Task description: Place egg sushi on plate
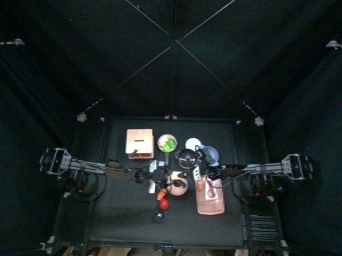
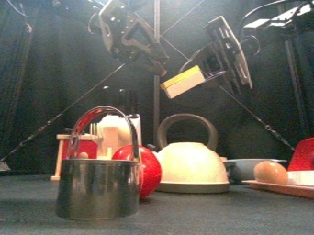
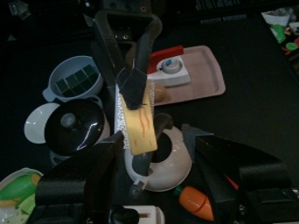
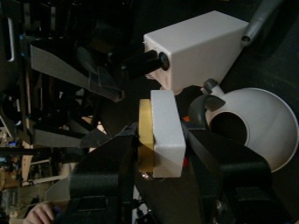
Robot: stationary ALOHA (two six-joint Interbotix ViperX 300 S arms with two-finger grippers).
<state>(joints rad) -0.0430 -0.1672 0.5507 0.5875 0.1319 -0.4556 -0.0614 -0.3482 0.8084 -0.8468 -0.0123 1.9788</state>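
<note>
The egg sushi [image 2: 185, 82], a yellow slab on white rice, hangs tilted high above the table between both arms. My right gripper [image 4: 162, 131] is shut on it, the jaws pressing its two sides [image 4: 158, 140]. My left gripper [image 3: 149, 162] is open, its jaws standing apart on either side of the sushi's [image 3: 140, 122] other end. In the front view the left gripper [image 2: 157, 62] comes in from the upper left and the right gripper [image 2: 211, 66] from the upper right. The salmon-pink plate [image 1: 211, 198] lies on the table's right side, low at the right edge [image 2: 280, 188] in the front view.
A metal cup with a handle [image 2: 98, 184], a red object [image 2: 145, 170] and a white teapot [image 2: 190, 165] stand below the arms. A tan box [image 1: 139, 142] and a white bowl [image 1: 194, 146] sit at the back. A small white item [image 3: 170, 75] lies on the plate [image 3: 208, 61].
</note>
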